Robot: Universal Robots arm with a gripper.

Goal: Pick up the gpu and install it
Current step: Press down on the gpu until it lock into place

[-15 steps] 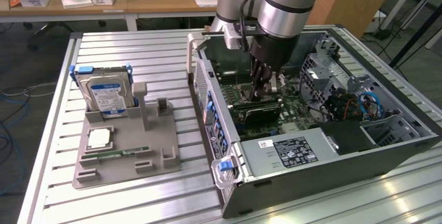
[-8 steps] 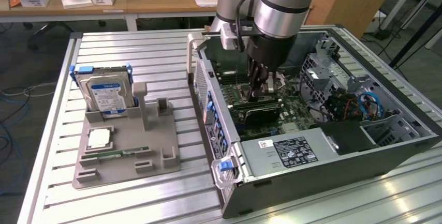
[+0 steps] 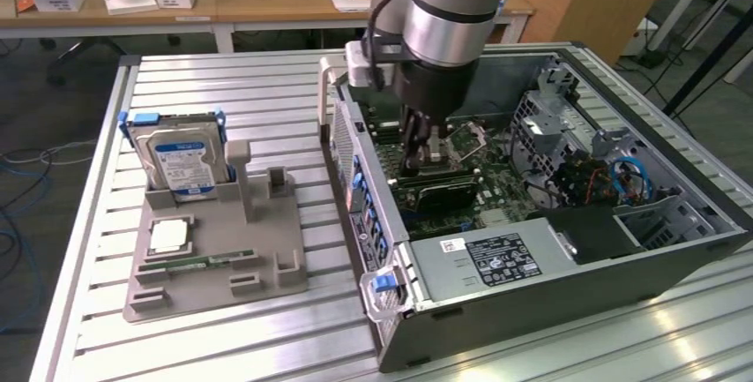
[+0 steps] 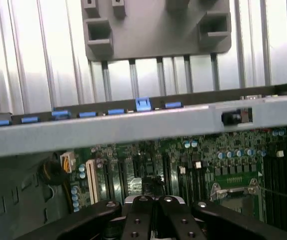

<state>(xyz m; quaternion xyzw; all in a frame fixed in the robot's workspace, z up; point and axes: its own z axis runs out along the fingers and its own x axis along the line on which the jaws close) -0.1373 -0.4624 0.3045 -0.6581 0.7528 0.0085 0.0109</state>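
claw (image 4: 153, 212) tips cut off by frame edge, gpu (image 3: 438, 190) partly hidden behind arm

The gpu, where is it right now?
In the exterior view the gpu lies inside the open computer case, on the motherboard directly under the shut gripper, near the case's middle.

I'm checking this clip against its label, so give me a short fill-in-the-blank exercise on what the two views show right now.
1. The gripper is lowered inside the open computer ____, over the green motherboard.
2. The gpu lies dark and flat just below the jaws, which are ____.
3. On the gray holder, the hard drive stands ____ at the exterior view's left.
4. The memory stick lies on the ____.

Missing words: case; shut; upright; holder
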